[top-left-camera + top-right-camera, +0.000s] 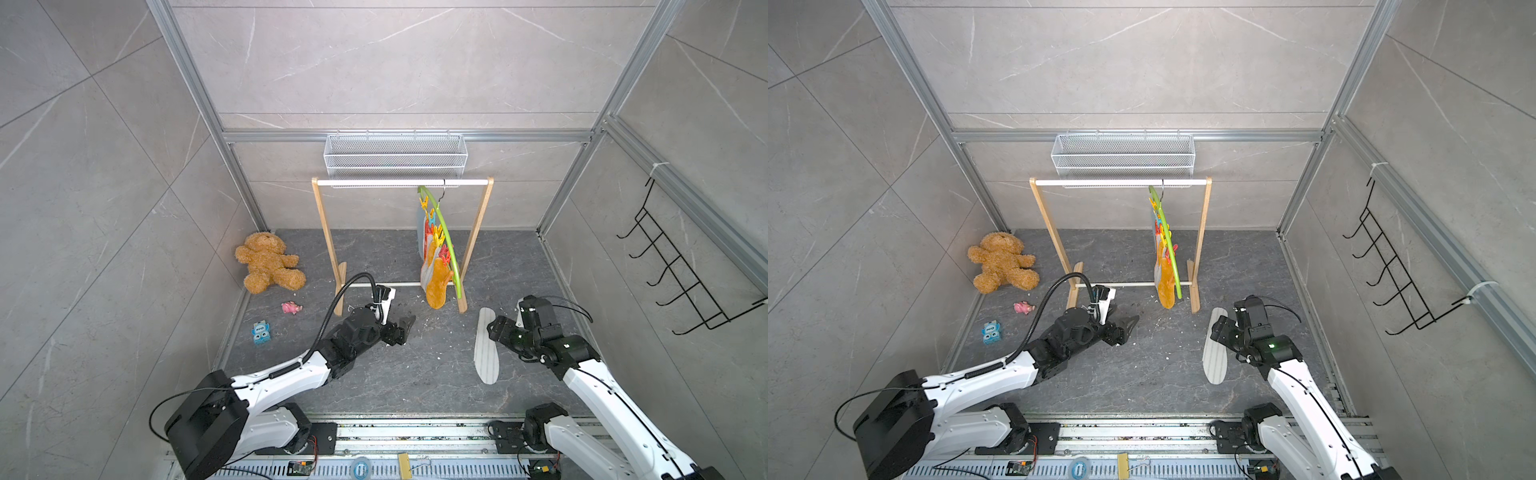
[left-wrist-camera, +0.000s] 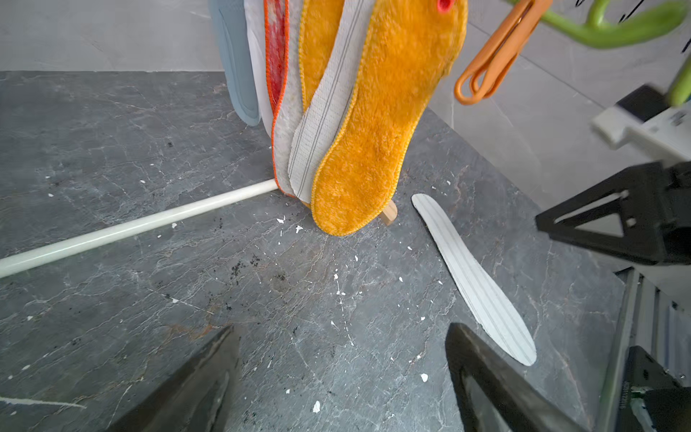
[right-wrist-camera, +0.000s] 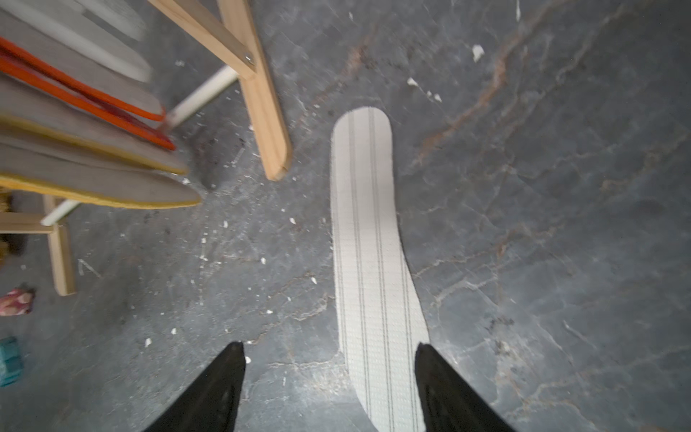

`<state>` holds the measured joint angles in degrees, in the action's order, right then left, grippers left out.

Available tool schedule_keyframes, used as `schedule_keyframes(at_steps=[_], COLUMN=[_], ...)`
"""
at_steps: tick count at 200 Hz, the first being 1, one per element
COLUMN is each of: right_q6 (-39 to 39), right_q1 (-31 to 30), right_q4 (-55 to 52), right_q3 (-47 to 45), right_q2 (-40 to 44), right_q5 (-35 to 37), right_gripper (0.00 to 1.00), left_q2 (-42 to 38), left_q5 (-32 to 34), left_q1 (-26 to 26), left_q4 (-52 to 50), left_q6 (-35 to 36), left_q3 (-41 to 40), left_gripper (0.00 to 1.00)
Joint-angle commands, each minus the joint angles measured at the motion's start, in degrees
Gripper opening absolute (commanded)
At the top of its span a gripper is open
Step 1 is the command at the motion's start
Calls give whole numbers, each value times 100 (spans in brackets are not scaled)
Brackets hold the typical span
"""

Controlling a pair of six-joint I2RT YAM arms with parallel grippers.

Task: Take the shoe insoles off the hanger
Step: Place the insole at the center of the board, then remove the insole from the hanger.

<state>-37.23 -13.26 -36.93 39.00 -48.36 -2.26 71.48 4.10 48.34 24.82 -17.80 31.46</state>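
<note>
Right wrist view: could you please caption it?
Open right gripper over a striped insole lying on the dark floor beside the wooden rack.

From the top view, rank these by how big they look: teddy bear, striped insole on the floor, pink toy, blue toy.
1. teddy bear
2. striped insole, long but narrow
3. blue toy and pink toy: nearly alike, too close to rank

Grey floor [image 1: 374,374] with striped insole [image 1: 484,357], teddy bear [image 1: 266,268]
</note>
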Motion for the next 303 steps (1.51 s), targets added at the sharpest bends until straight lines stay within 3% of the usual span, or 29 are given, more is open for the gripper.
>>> schedule_keyframes(at_steps=[1,89,178,303], right_q6=[254,569,611,594], right_q1=[5,7,2,6], right_q4=[383,408,301,151], right_q3=[340,881,898,908], right_q2=[170,298,423,467], right_q5=[-252,-400,-345,-373], right_gripper=[78,88,100,100], left_q2=[410,2142,3610,4860], left_q5=[418,827,1952,2867], left_q1=[184,602,946,963], left_q4=[752,1870,2413,2488], left_q6=[128,31,-86,-458], left_q3=[271,866,1695,2604], left_gripper=[89,90,89,88])
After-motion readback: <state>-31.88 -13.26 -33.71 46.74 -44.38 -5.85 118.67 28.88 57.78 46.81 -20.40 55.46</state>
